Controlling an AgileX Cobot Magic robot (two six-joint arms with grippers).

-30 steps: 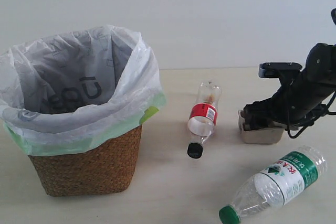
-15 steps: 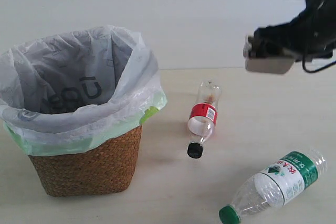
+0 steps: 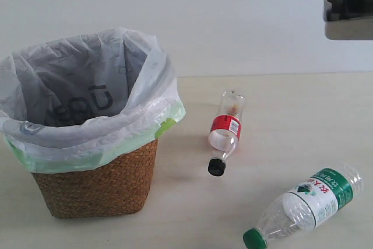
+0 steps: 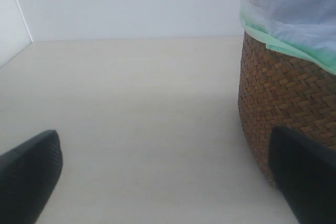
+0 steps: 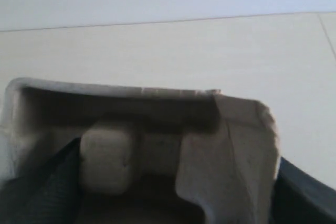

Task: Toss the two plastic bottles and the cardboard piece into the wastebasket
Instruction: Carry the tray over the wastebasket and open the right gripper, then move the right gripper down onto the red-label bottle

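Brown woven wicker on the wastebasket, and its liner bag is translucent white with a green edge and grey lettering. The slimmer bottle is clear, red label, black cap. The larger bottle, near right, is clear too, label green and white, cap green. The cardboard piece shows dull grey-brown. Under it all the table is pale cream, the wall off-white.

Exterior view: slightly raised, facing across the counter toward a white wall. Left wrist view: low over the counter, close beside the wastebasket, which the exterior view shares. Right wrist view: very near the cardboard piece, counter beyond.
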